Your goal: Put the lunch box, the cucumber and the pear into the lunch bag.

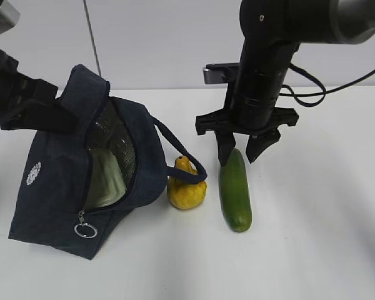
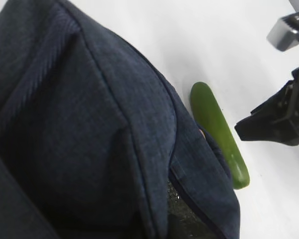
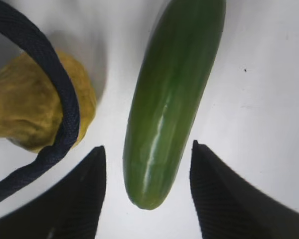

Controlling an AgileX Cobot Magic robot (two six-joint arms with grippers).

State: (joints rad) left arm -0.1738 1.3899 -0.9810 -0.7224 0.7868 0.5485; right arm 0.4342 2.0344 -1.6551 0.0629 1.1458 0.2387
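Here, right tool point(image 1: 240, 147) spread astride the cucumber point(image 1: 235, 189); left tool clenched on the lunch bag point(image 1: 56, 187).

Lunch box point(image 1: 105, 178): only a pale green strip shows through the lunch bag point(image 1: 56, 187) opening; the rest is hidden by the fabric. Left gripper: fingers visible in front of the bag's upper left side. Pear point(image 3: 25, 107): crossed by the bag's handle point(image 3: 60, 99) and cut by the left edge in the right wrist view. Cucumber point(image 3: 172, 94): far end cut off at the top there.
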